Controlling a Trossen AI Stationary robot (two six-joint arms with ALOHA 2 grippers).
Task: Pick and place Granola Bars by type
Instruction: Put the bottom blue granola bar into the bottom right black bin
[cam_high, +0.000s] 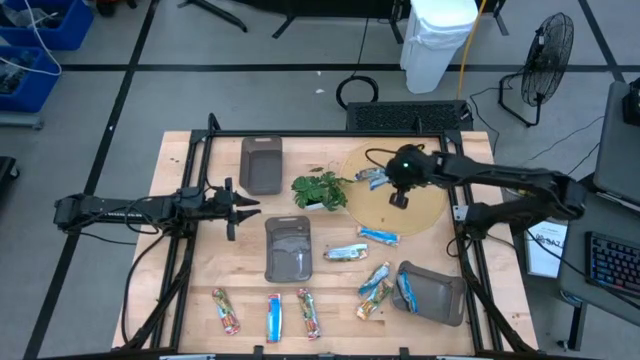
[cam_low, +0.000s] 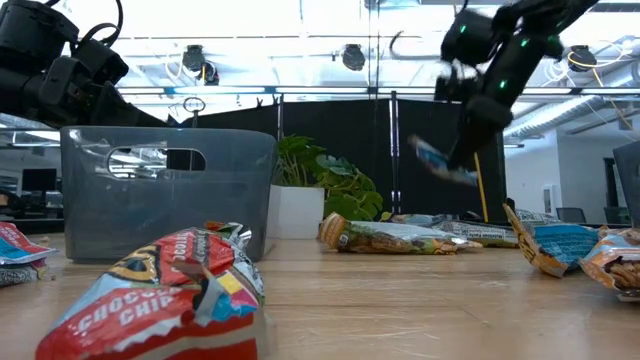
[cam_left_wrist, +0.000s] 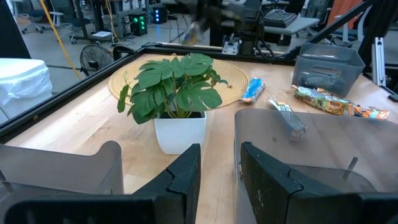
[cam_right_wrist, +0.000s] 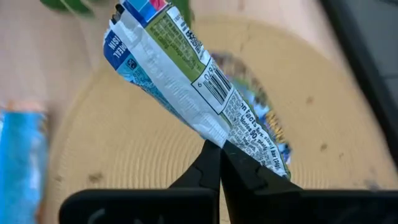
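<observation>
The right gripper (cam_right_wrist: 219, 152) is pinching a blue-silver bar (cam_right_wrist: 186, 81) tight, lifting it above the round mat (cam_high: 425, 205), and next needing carrying to its matching tray.

potted plant (cam_high: 320, 190), grey trays (cam_high: 261, 164), round mat (cam_high: 420, 205)

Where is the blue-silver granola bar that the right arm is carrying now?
The blue-silver granola bar hangs pinched in the shut jaws of the right gripper, lifted above the round woven mat on the table's right side, just right of the small plant.
</observation>
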